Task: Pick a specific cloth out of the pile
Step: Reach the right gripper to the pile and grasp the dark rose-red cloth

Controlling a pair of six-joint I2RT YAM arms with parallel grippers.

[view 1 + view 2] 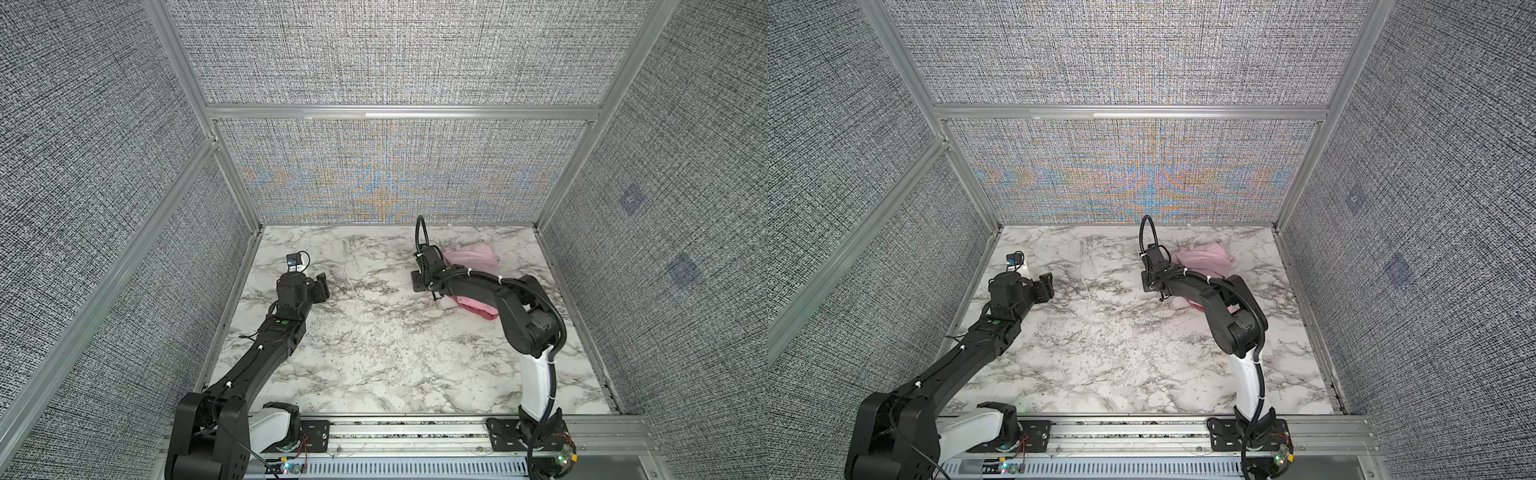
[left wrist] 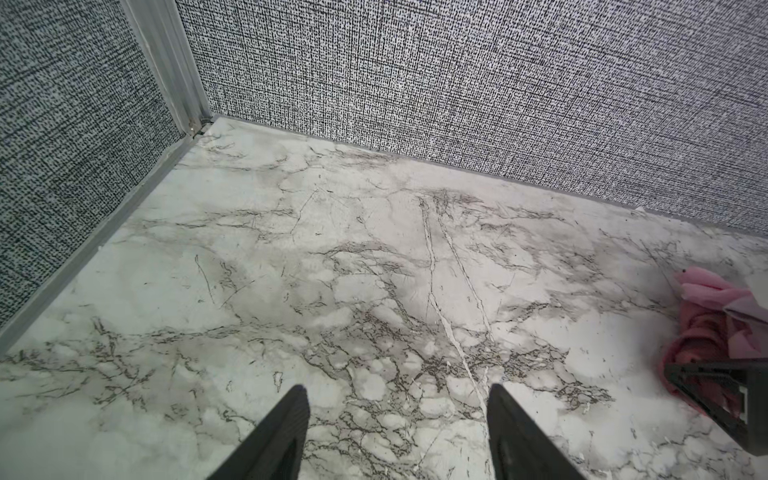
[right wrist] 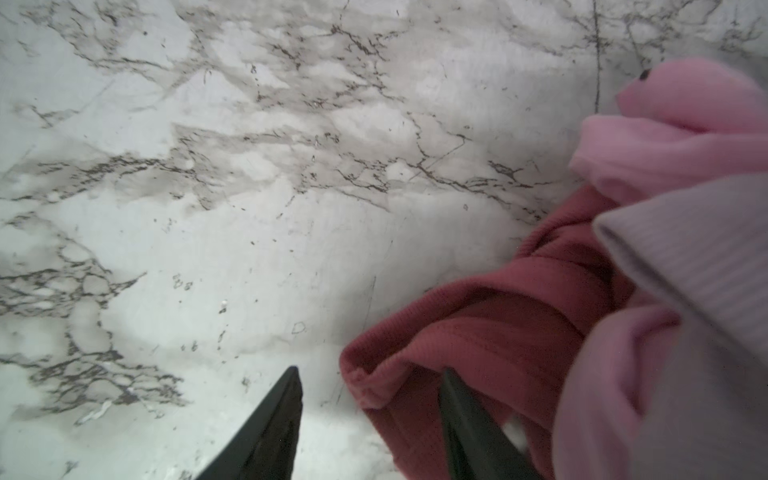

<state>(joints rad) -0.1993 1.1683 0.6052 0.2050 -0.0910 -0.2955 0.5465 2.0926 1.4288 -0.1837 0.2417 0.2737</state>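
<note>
Your right gripper point(image 3: 370, 374) has its two tapered black fingers point(image 3: 270, 432) parted. One tip is over bare marble. The other tip lies against the rolled hem of the cloth point(image 3: 498, 324), and that hem reaches into the gap without being pinched.

The cloth is a dark rose-red fabric with a fine rib, bunched in thick soft folds. It sits on the near side of the pile point(image 1: 473, 254), toward the far right corner of the counter point(image 1: 374, 353). Over it lie a bright pink cloth point(image 3: 685, 124), fuzzy and rounded, and a pale mauve-pink cloth point(image 3: 698, 257), ribbed and folded to a flat edge.

In both top views the right arm rises on a white link from the near edge. It folds at a black elbow, and its forearm crosses above the cloth with the wrist tipped down.

Your left gripper point(image 2: 397, 390) is released, its dark textured fingers wide apart with nothing between them. It hangs over bare counter by the left edge, well apart from the pile. Its arm stretches long and low from the near left corner.

The counter is glossy white with grey veins and fine scratches. Grey woven panels point(image 1: 395, 62) in aluminium rails wall it in.
</note>
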